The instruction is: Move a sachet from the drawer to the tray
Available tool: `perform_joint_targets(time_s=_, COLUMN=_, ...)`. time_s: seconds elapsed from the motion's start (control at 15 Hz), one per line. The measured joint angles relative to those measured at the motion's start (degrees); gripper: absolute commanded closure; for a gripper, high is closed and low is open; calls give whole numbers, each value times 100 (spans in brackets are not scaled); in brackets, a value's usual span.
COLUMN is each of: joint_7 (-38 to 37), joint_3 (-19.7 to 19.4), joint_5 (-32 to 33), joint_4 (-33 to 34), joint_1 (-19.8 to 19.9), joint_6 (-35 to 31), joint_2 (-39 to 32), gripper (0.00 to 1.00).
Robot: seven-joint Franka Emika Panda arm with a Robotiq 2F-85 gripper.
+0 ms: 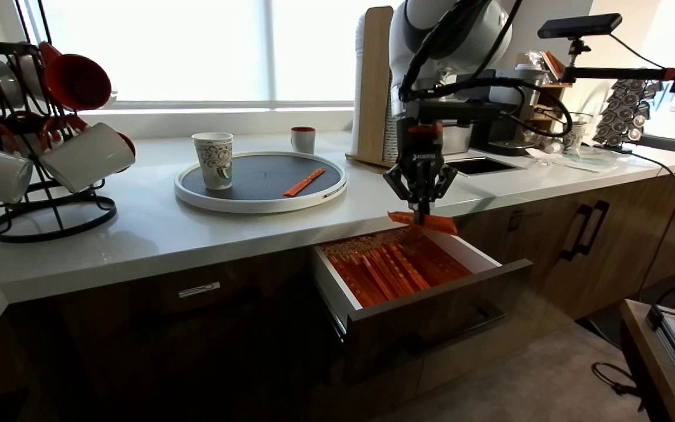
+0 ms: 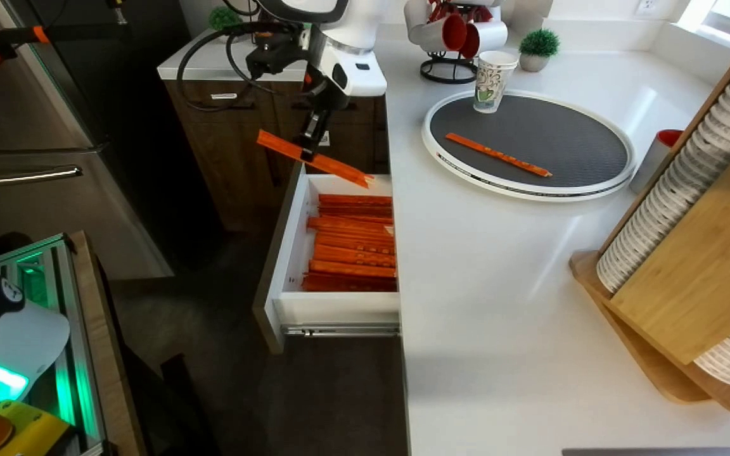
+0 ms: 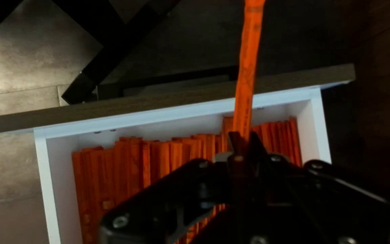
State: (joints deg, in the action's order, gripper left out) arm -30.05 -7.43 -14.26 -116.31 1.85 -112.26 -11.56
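My gripper (image 1: 421, 215) is shut on an orange-red sachet (image 1: 440, 224) and holds it above the open drawer (image 1: 437, 313). In an exterior view, the gripper (image 2: 309, 149) grips the sachet (image 2: 342, 170) near its middle, and the sachet is tilted. In the wrist view, one end of the sachet (image 3: 247, 67) sticks out past the fingertips (image 3: 243, 142); the other end is hidden. Many identical sachets (image 2: 353, 244) lie side by side in the drawer. The round tray (image 1: 255, 206) lies on the counter and also shows in an exterior view (image 2: 504, 191). Another sachet (image 1: 304, 182) lies on it.
A paper cup (image 1: 215, 161) stands on the tray. A mug rack (image 1: 50, 199) and a small red-rimmed cup (image 1: 303, 140) stand near the tray. A wooden cup holder (image 2: 688, 278) stands on the counter. The counter edge (image 1: 197, 252) overhangs the drawer.
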Motion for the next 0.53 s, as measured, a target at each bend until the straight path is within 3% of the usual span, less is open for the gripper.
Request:
perform_joint_targets(time_s=0.47, joint_7=-364, joint_3=180, joint_5=77, joint_4=-41, joint_1=-98, joint_6=-2409, joint_2=39, gripper=98)
perform_joint_targets(time_s=0.53, joint_7=-393, joint_3=209, joint_5=82, joint_4=-14, joint_1=-123, joint_6=-2641, joint_2=-5, gripper=94)
